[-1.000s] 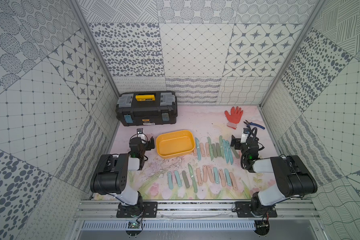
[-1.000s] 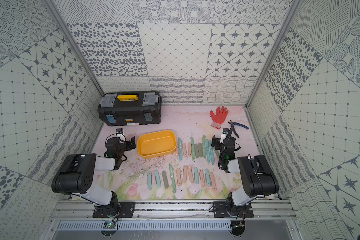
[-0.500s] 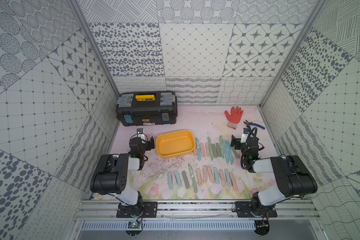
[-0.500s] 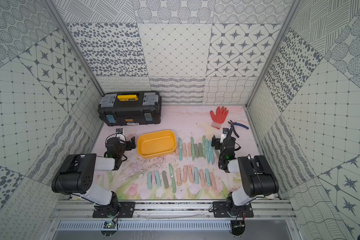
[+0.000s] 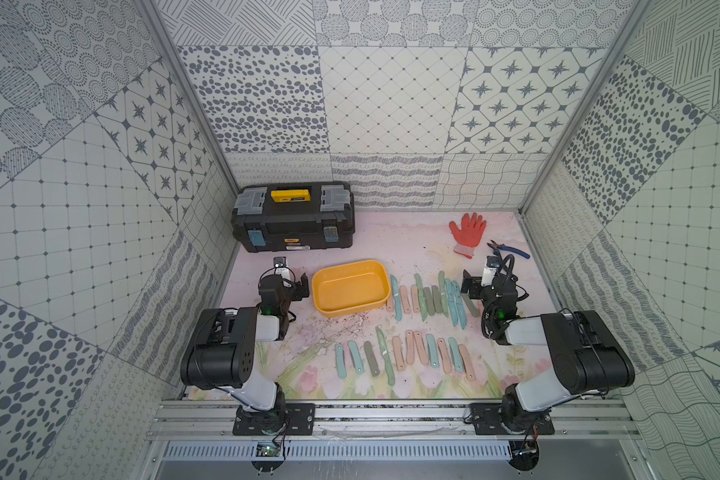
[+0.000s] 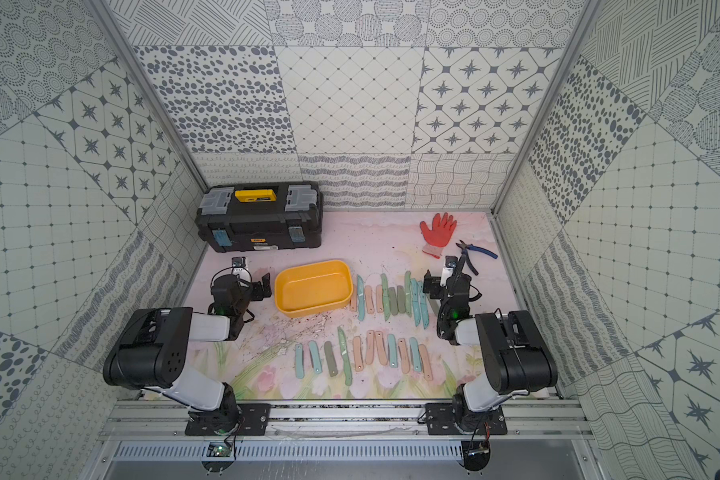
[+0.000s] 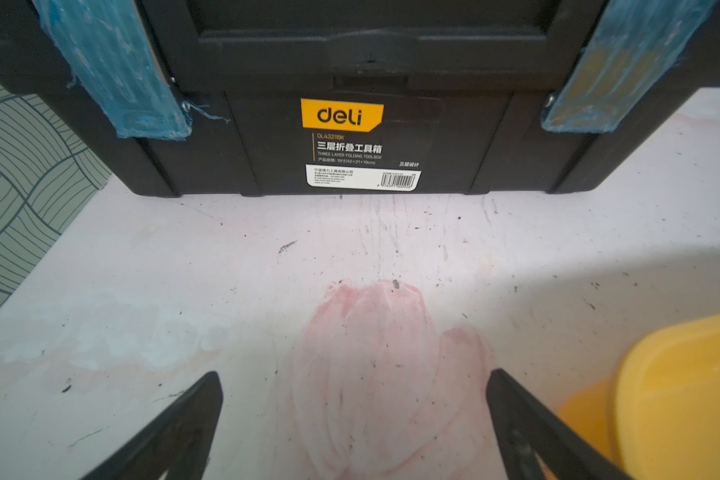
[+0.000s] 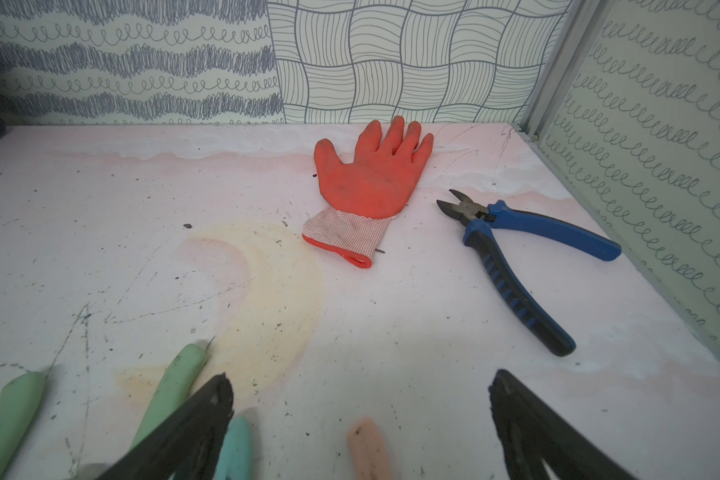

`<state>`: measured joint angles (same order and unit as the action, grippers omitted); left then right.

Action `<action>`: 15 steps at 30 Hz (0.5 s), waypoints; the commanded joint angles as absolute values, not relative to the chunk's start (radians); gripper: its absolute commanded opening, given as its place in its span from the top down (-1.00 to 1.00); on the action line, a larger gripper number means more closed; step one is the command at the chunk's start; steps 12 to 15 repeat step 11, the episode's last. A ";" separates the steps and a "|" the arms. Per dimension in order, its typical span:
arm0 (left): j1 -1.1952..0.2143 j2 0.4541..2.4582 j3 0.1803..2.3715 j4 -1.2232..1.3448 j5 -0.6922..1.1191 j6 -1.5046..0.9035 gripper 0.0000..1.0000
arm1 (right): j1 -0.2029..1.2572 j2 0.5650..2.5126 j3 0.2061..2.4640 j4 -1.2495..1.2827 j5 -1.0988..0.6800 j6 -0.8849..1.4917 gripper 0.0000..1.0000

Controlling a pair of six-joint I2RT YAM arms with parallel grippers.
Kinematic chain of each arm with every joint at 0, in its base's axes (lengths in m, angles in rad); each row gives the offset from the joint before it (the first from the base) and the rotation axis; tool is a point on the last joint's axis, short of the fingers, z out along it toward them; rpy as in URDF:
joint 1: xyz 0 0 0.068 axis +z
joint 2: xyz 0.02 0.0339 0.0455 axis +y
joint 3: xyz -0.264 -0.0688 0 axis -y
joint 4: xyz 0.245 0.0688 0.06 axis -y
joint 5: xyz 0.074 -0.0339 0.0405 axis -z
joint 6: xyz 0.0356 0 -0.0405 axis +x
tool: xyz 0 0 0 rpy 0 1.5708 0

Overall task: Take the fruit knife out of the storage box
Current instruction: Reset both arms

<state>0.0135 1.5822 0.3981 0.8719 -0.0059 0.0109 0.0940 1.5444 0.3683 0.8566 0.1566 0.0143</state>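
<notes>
Both wide apart and empty: left end effector, right end effector; storage box beside the left looks bare (no blade visible), fruit knives rowed on bench near the right, so removal is apparently finished.

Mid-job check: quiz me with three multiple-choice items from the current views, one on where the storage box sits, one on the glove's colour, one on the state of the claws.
1. The storage box stands: A) at the far right; B) in front of the black toolbox; C) at the near edge.
2. The glove is: A) blue; B) green; C) orange-red.
3. The left claw and the right claw are: A) both shut; B) both open, gripping nothing; C) one open, one shut.

Answers:
1 B: both top views show it just ahead of the toolbox.
2 C: plain in the right wrist view.
3 B: each wrist view shows jaws spread wide, gripping nothing.
</notes>
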 commanded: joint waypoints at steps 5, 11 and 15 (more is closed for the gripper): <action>0.011 1.583 0.414 0.859 0.022 0.034 -0.97 | 0.091 1.555 0.392 0.880 0.146 0.011 -0.96; 0.011 1.584 0.412 0.864 0.024 0.034 -0.98 | 0.091 1.554 0.391 0.880 0.147 0.010 -0.96; 0.011 1.584 0.412 0.864 0.024 0.034 -0.98 | 0.091 1.554 0.391 0.880 0.147 0.010 -0.96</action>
